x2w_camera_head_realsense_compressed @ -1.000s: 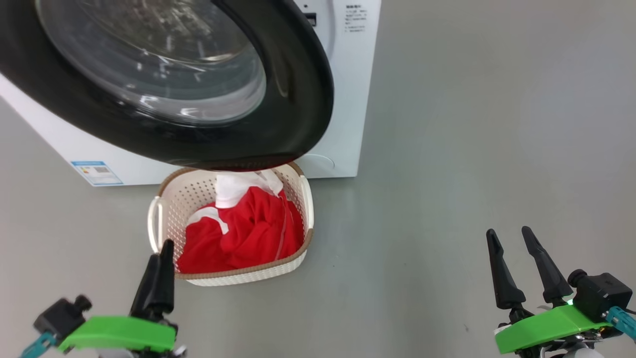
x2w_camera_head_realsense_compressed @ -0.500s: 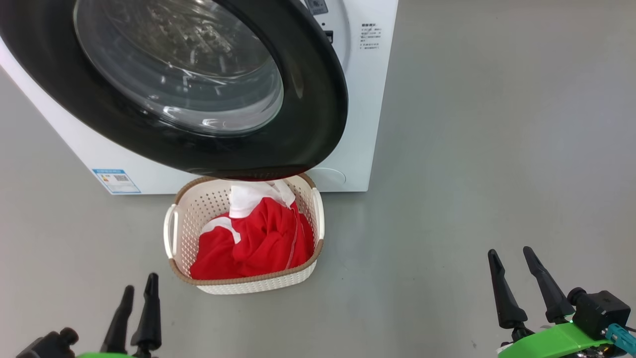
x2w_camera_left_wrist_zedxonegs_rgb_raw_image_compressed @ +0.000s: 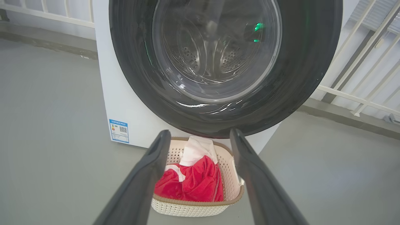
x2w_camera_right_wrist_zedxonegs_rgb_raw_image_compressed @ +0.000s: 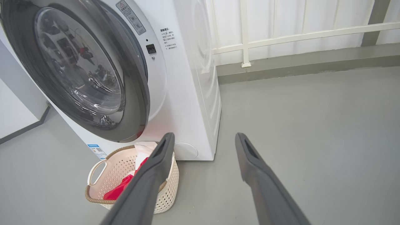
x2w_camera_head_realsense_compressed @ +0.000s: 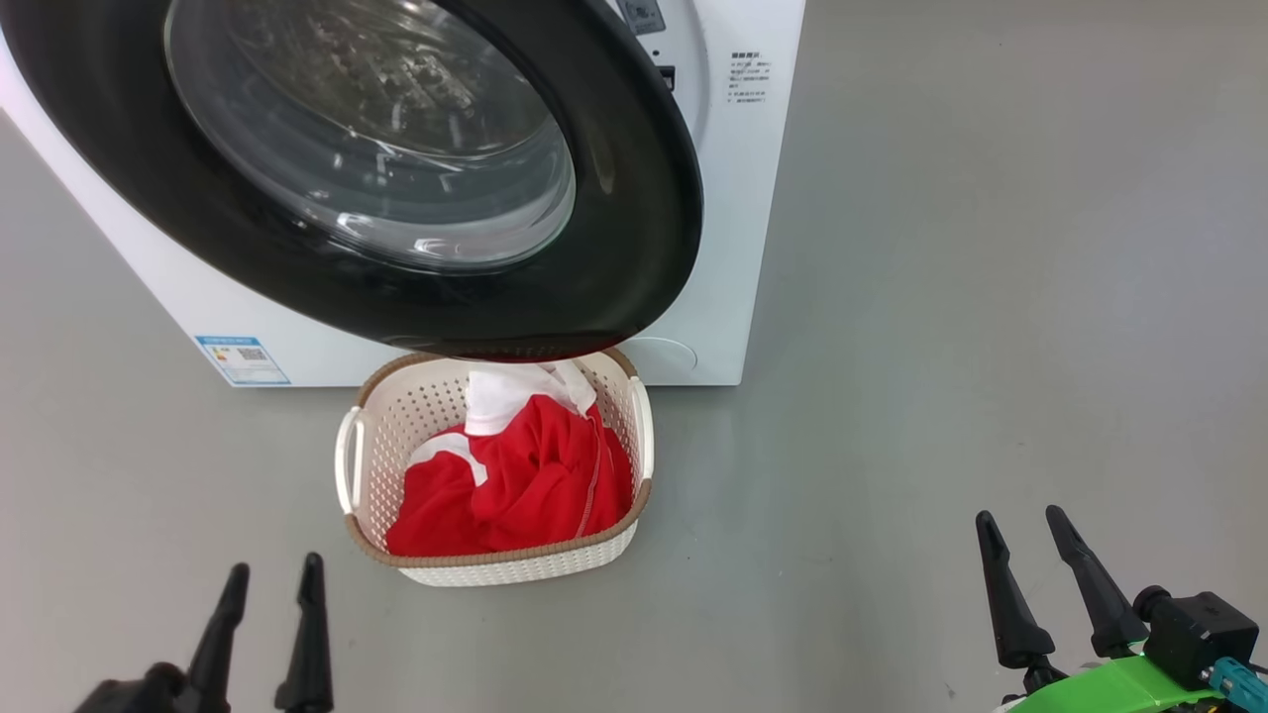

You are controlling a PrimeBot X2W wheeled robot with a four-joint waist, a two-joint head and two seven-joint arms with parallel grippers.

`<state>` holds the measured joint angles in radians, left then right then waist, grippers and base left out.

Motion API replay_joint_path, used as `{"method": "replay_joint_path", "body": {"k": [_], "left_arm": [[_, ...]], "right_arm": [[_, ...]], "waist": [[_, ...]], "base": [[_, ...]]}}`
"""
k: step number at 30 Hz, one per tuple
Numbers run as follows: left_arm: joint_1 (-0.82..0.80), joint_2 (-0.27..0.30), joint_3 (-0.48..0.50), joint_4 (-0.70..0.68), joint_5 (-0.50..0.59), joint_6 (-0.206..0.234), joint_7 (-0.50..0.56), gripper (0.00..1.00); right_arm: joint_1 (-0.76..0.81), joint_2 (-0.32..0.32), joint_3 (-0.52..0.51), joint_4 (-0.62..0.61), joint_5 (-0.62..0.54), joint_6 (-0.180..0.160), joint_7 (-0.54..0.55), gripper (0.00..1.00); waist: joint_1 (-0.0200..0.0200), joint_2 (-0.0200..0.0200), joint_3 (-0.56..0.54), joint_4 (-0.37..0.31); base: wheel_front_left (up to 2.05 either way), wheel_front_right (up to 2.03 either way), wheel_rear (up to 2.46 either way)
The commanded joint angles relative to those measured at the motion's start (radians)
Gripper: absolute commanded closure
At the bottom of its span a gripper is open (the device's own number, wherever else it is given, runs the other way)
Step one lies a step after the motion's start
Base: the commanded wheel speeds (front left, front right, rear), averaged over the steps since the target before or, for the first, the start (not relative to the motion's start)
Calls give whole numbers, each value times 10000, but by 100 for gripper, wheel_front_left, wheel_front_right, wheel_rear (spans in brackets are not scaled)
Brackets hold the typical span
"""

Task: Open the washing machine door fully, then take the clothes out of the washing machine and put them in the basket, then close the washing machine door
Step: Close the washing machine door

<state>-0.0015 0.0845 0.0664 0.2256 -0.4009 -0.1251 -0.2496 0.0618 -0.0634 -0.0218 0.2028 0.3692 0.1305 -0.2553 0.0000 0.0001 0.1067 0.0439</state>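
Note:
The washing machine (x2w_camera_head_realsense_compressed: 738, 198) is white and stands at the top left. The washing machine door (x2w_camera_head_realsense_compressed: 634, 198), with a black rim and bulging glass, stands swung out from its front and overhangs the basket's far edge. In the right wrist view a gap shows behind the door (x2w_camera_right_wrist_zedxonegs_rgb_raw_image_compressed: 136, 106). The cream basket (x2w_camera_head_realsense_compressed: 515, 569) sits on the floor under it. The red and white clothes (x2w_camera_head_realsense_compressed: 515, 485) lie inside it. My left gripper (x2w_camera_head_realsense_compressed: 275, 564) is open and empty, just left of and nearer than the basket. My right gripper (x2w_camera_head_realsense_compressed: 1018, 513) is open and empty, far to its right.
Grey floor spreads all around the basket and to the machine's right. A blue sticker (x2w_camera_head_realsense_compressed: 243, 358) marks the machine's lower left front. A white railing (x2w_camera_right_wrist_zedxonegs_rgb_raw_image_compressed: 281, 34) runs along the wall behind the machine.
The whole view has shifted, so the camera moved. My left gripper has drawn back from the basket's near left corner and turned, so both fingers now show apart. Basket and clothes unchanged.

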Motion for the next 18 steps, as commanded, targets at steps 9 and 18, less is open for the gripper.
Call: {"method": "replay_joint_path", "body": {"k": [9, 18], "left_arm": [[217, -200, 526, -719, 1728, -56, -122, 0], [276, -309, 501, -683, 1790, -56, -122, 0]], "right_arm": [[-155, -190, 207, -255, -84, 2, -65, 0], [-156, -176, 183, -253, -96, 2, -65, 0]], "waist": [[0, -1, -16, 27], [0, -1, -36, 47]], "base": [[0, 0, 0], [0, 0, 0]]}}
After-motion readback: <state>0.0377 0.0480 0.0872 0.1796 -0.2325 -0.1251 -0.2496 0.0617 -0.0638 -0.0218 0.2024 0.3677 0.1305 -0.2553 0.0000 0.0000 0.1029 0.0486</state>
